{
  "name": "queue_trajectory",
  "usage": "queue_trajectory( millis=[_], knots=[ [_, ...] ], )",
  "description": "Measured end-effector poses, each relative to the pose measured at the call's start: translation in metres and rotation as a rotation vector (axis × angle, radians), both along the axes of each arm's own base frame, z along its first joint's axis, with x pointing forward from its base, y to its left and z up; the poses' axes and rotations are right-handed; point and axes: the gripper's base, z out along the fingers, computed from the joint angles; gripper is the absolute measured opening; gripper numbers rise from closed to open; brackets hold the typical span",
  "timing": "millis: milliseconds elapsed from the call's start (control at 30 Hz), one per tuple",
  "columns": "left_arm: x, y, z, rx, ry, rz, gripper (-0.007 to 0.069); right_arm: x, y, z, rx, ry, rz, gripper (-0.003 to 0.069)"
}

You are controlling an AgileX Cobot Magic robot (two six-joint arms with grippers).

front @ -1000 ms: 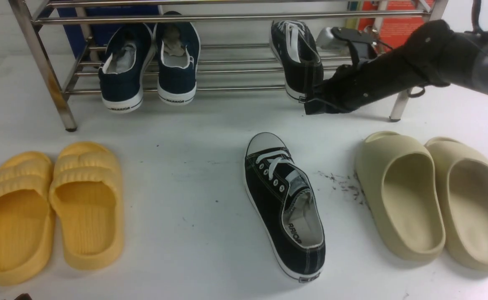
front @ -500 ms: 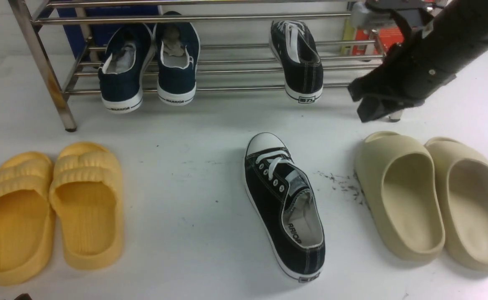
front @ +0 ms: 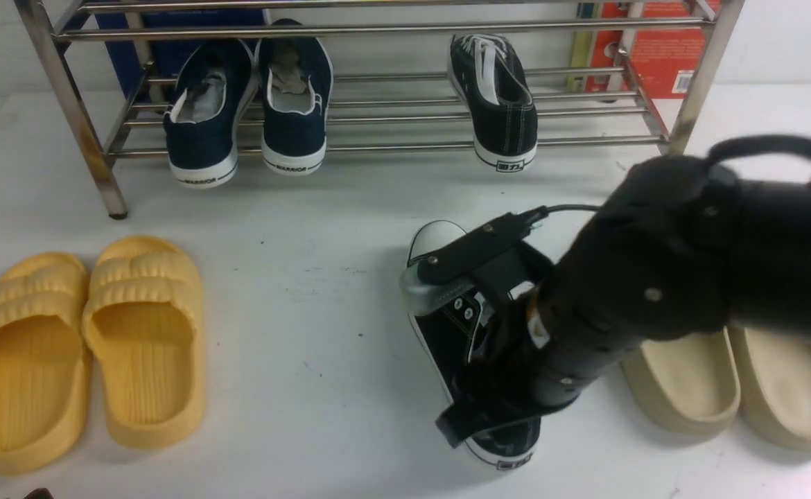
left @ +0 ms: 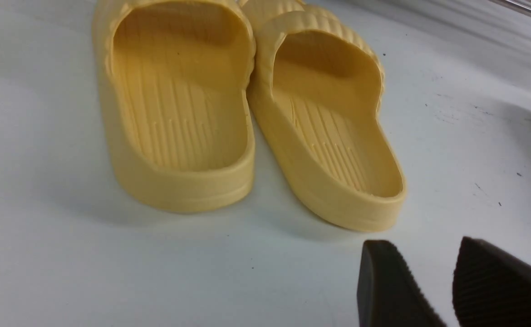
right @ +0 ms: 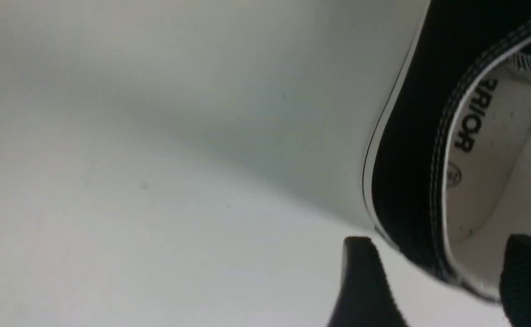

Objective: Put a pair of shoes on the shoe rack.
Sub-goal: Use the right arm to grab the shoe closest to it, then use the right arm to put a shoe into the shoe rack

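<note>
The right gripper is holding its jaws wide apart, straddling the side wall of the near black sneaker on the table and gripping nothing. The left gripper is hanging parted and empty by the yellow slides. The other sneaker is sitting on the shoe rack. Half a second earlier, the right gripper was hovering by the rack's right end.

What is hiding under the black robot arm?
A black sneaker lies on the floor beneath the right arm. Its white toe cap and heel peek out; from the front, most laces and its inside are covered. The arm also hides part of the beige slides.
</note>
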Motion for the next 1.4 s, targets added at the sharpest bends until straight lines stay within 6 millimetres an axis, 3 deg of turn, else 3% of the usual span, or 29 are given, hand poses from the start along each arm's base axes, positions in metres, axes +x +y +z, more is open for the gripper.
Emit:
queue_trajectory(
  millis=[100, 233, 367, 533, 567, 733, 900, 967, 1067, 1167, 1400],
  knots=[
    [0.000, 0.000, 0.000, 0.000, 0.000, 0.000, 0.0239, 0.011, 0.008, -0.026, -0.038, -0.009, -0.009, 0.0464],
    [0.000, 0.000, 0.000, 0.000, 0.000, 0.000, 0.0239, 0.016, 0.014, -0.047, -0.056, 0.012, -0.011, 0.0420],
    [0.000, 0.000, 0.000, 0.000, 0.000, 0.000, 0.0239, 0.017, 0.015, -0.049, -0.055, 0.011, -0.010, 0.0296],
    [0.000, 0.000, 0.000, 0.000, 0.000, 0.000, 0.0239, 0.016, 0.016, -0.049, -0.033, 0.029, -0.024, 0.0057],
    [0.000, 0.000, 0.000, 0.000, 0.000, 0.000, 0.0239, 0.016, 0.016, -0.048, -0.031, 0.030, -0.025, 0.0044],
    [0.000, 0.000, 0.000, 0.000, 0.000, 0.000, 0.0239, 0.006, 0.008, -0.032, -0.053, 0.077, -0.040, 0.0023],
    [0.000, 0.000, 0.000, 0.000, 0.000, 0.000, 0.0237, 0.004, 0.010, 0.019, 0.029, 0.052, -0.052, 0.0026],
    [0.000, 0.000, 0.000, 0.000, 0.000, 0.000, 0.0237, 0.006, 0.013, 0.027, 0.045, 0.039, -0.051, 0.0026],
    [0.000, 0.000, 0.000, 0.000, 0.000, 0.000, 0.0237, 0.017, 0.025, 0.053, 0.108, -0.014, -0.048, 0.0028],
    [0.000, 0.000, 0.000, 0.000, 0.000, 0.000, 0.0237, 0.029, 0.032, 0.064, 0.137, -0.044, -0.049, 0.0027],
    [0.000, 0.000, 0.000, 0.000, 0.000, 0.000, 0.0237, 0.080, 0.046, 0.061, 0.160, -0.091, -0.072, 0.0029]
  ],
)
